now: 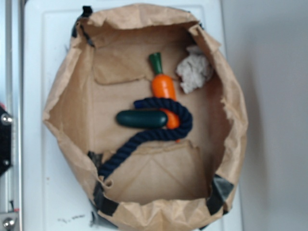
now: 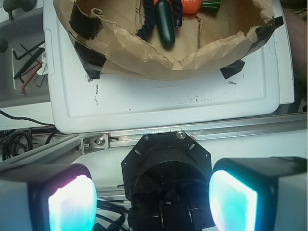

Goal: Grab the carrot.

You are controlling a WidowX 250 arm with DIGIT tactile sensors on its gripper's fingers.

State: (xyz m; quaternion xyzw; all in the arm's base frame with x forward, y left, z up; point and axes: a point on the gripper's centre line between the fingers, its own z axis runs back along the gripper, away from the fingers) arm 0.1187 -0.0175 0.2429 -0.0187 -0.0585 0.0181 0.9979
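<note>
Your carrot [image 1: 163,89] is sitting inside the paper bag [image 1: 72,96], which is rolled down into a shallow tray on the white board [image 1: 38,168]. It lies a bit toward the bag's far right corner, green stem [image 1: 155,62] pointing at the far edge, tip pointing back toward the middle. The rope [image 1: 144,137] loops right over its lower half, so only the upper orange part is clear. The cucumber [image 1: 141,119] lies crosswise with one end touching the carrot under that loop. A crumpled white wad [image 1: 194,72] sits just beside the carrot, on the side toward the bag's right wall.

In the wrist view your claw [image 2: 151,199] is wide open and holding nothing, both pads [image 2: 71,204] glowing teal. It's well off the bag, past the near edge of the board, over the metal rail [image 2: 216,130]. From there you only catch the carrot [image 2: 191,5] at the very top of the frame.
</note>
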